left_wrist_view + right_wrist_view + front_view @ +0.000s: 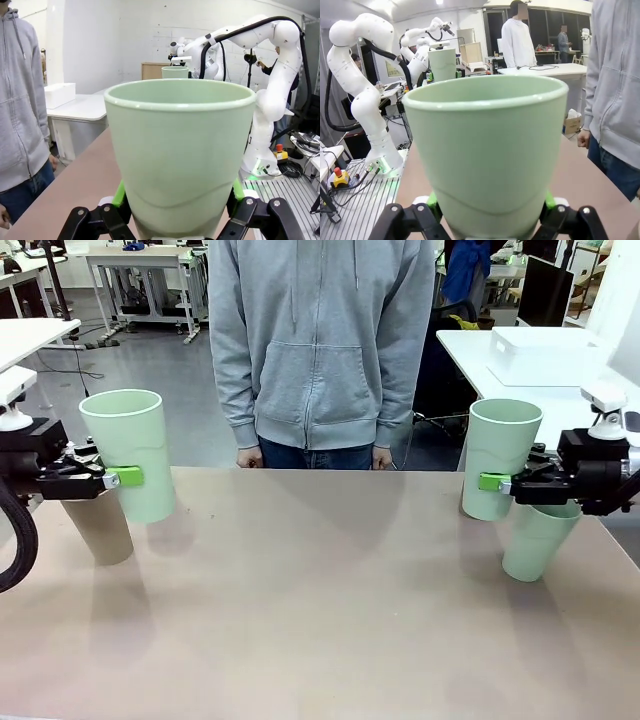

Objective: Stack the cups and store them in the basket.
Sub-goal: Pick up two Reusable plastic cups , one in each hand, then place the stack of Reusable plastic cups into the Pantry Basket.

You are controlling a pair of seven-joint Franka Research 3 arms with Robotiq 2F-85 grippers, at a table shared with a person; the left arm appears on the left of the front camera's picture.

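My left gripper (125, 477) is shut on a mint green cup (128, 455), held upright at the table's left side. A tan-brown cup (98, 528) stands on the table just below that gripper. At the right side my right gripper (493, 482) is shut on a second mint cup (500, 458), also upright. A third mint cup (540, 538) stands under the right gripper. The left wrist view shows its cup (180, 155) between green pads (120, 192). The right wrist view shows its cup (487, 155) the same way. The white basket (545, 355) sits on a side table at the far right.
A person in a grey hoodie (320, 340) stands at the far edge of the table, hands down. The brown tabletop (320, 600) is bare between the two arms. White tables and other workstations stand in the background.
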